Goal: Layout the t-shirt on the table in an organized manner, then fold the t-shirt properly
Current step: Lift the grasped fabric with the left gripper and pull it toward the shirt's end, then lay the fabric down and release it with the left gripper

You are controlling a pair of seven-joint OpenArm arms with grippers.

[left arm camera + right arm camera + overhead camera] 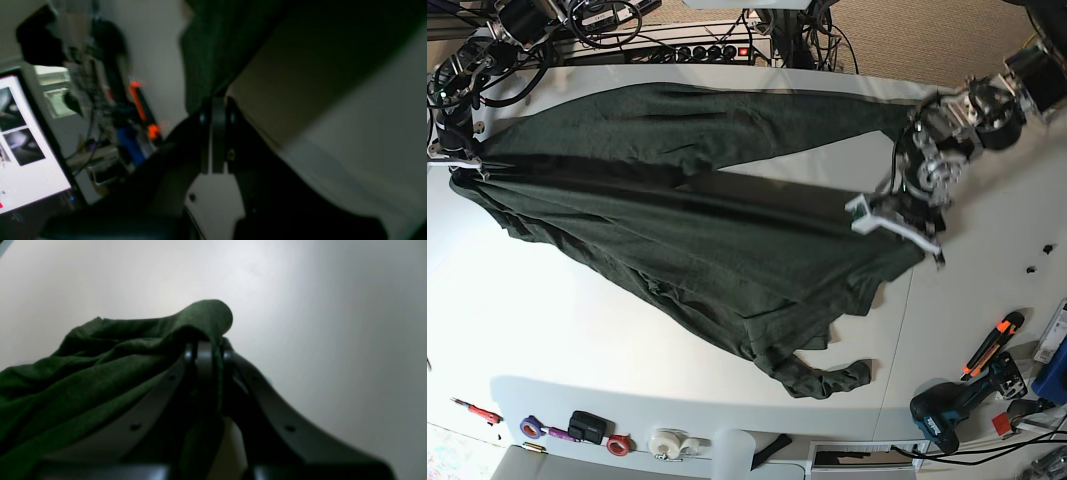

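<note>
The dark green t-shirt (pixel 697 230) is stretched across the white table (pixel 577 340), pulled taut between both grippers, its lower part bunched and trailing toward the front. My right gripper (pixel 462 165) is at the far left edge, and in its wrist view that gripper (pixel 208 346) is shut on a fold of the t-shirt (pixel 100 366). My left gripper (pixel 902 228) is on the right side of the base view. Seen from the left wrist, it (pixel 217 101) is shut on the t-shirt (pixel 213 50), which hangs above the fingertips. The view is blurred.
A drill (pixel 947 415), an orange-handled cutter (pixel 992 345), tape rolls (pixel 667 443) and small tools lie along the front edge. Cables and a power strip (pixel 677 45) run along the back. A lit monitor (pixel 23 143) stands beyond the table.
</note>
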